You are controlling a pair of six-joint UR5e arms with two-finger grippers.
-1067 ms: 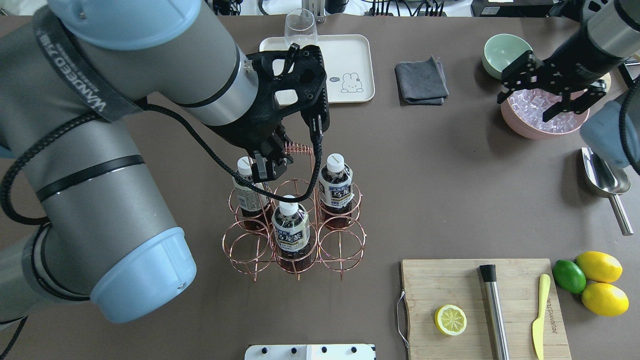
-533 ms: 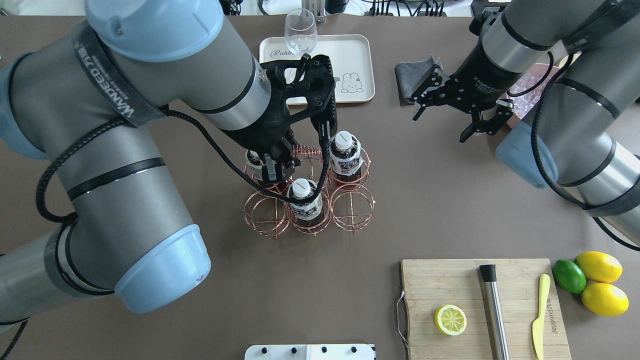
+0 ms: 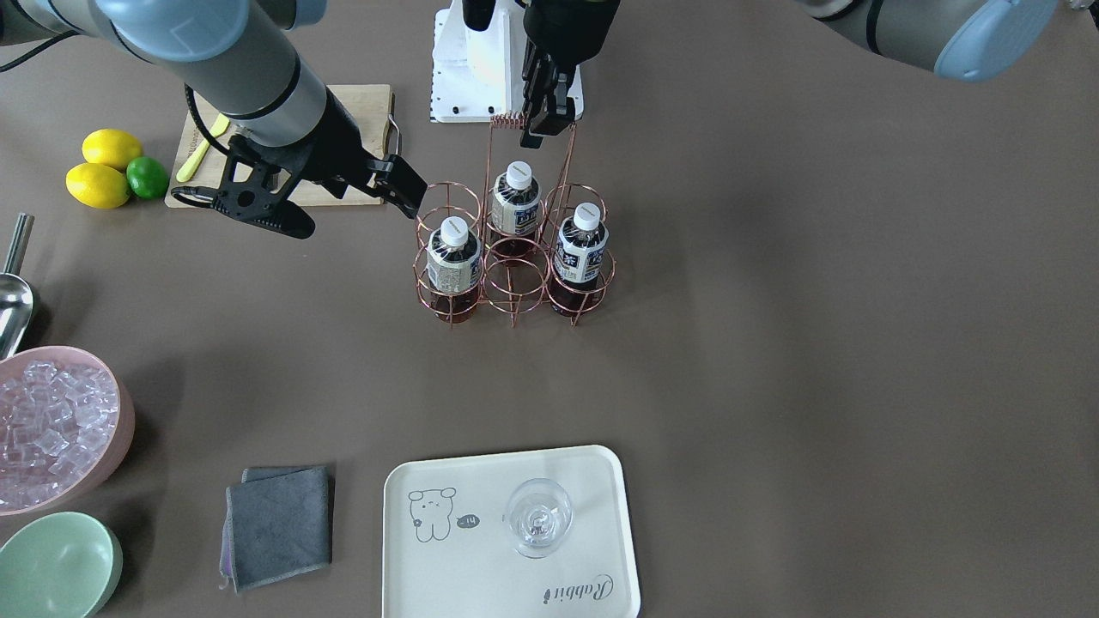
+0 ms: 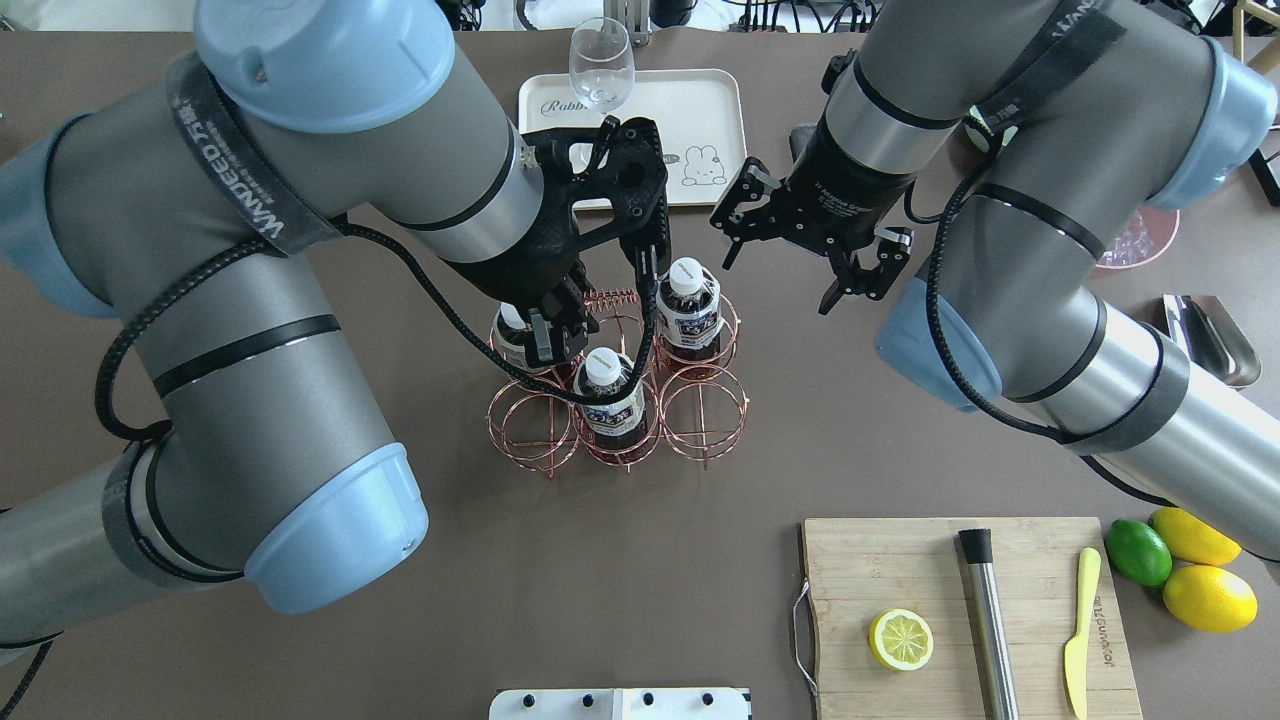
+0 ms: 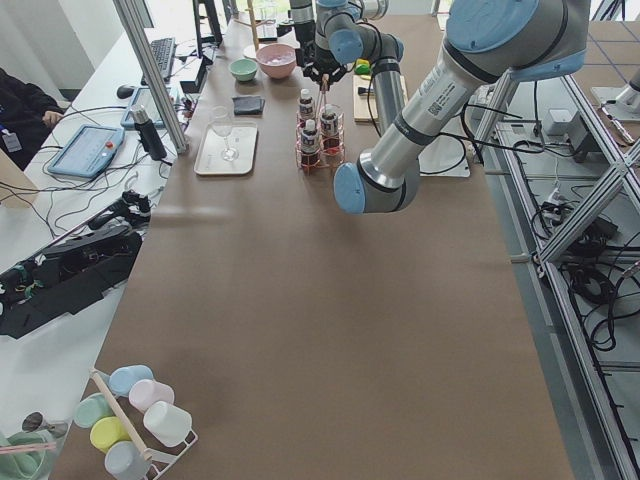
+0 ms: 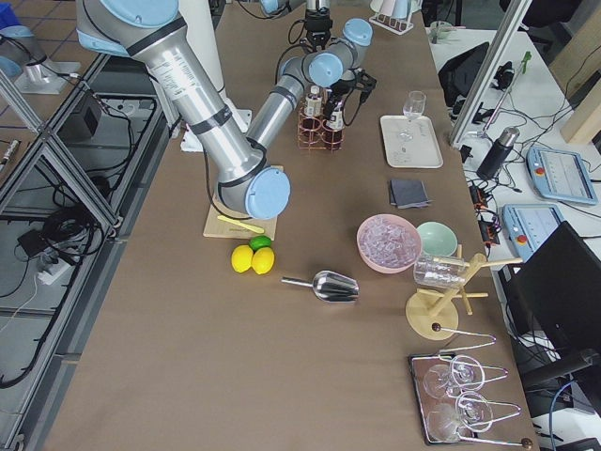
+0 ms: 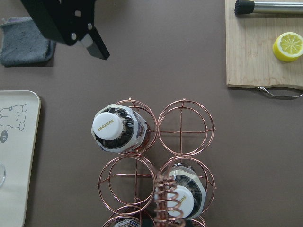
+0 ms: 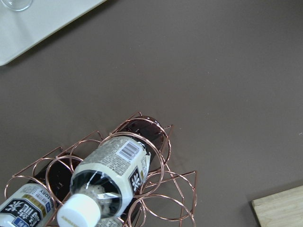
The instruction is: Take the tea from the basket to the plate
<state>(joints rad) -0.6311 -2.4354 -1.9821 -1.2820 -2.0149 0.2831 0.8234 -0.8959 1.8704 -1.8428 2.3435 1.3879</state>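
The copper wire basket [image 4: 703, 400] stands mid-table and holds three tea bottles. One [image 4: 690, 305] is on its right, one [image 4: 610, 395] at the front middle, and one [image 4: 510, 330] is partly hidden under my left gripper. My left gripper [image 3: 543, 120] is shut on the basket's coiled handle [image 3: 511, 120]. My right gripper [image 4: 775, 285] is open and empty, just right of the right-hand bottle [image 3: 452, 257] and not touching it. The cream plate [image 4: 700, 110] lies beyond the basket; it also shows in the front view [image 3: 481, 481].
A wine glass [image 3: 538, 518] stands on the plate. A grey cloth [image 3: 279, 524], a pink bowl of ice [image 3: 51, 429] and a green bowl [image 3: 56, 566] lie to the plate's right. A cutting board [image 4: 960, 610] and a metal scoop [image 4: 1210, 340] are at the near right.
My left gripper kept hold of the basket and barely moved. My right arm swung from the pink bowl across to the basket's right side, still open.
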